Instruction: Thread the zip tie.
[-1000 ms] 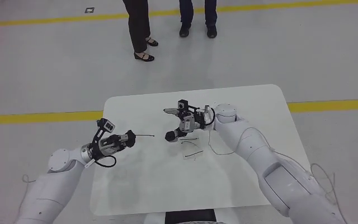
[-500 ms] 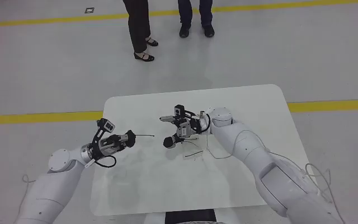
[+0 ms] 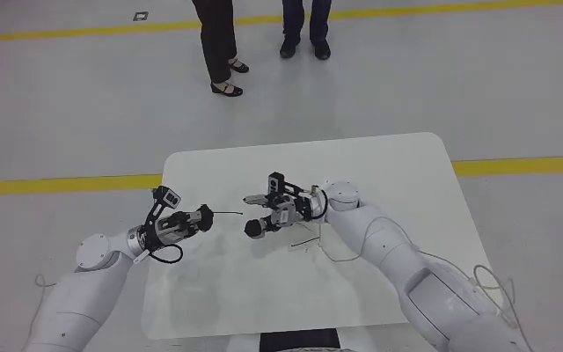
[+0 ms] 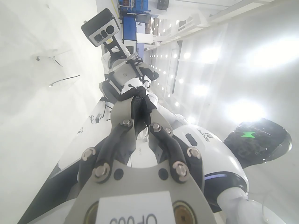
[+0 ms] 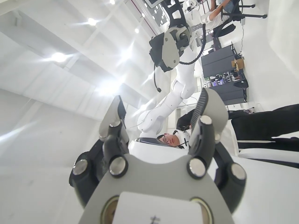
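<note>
step: lining up before the threading itself, I'd say
left pincer (image 3: pixel 204 217): clamped on the zip tie (image 3: pixel 229 213), tail pointing to 3 o'clock
right pincer (image 3: pixel 253 216): fingers apart, just off the tail's tip
next: probably needs a clean catch of that thin tip

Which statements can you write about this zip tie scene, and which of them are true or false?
1. The left gripper is shut on a zip tie. True.
2. The right gripper is shut on another tie. False: it is open and holds nothing.
3. Loose zip ties lie on the table beside the right arm. True.
4. The held zip tie points away from the right gripper. False: it sticks out of the left gripper toward the right gripper.
</note>
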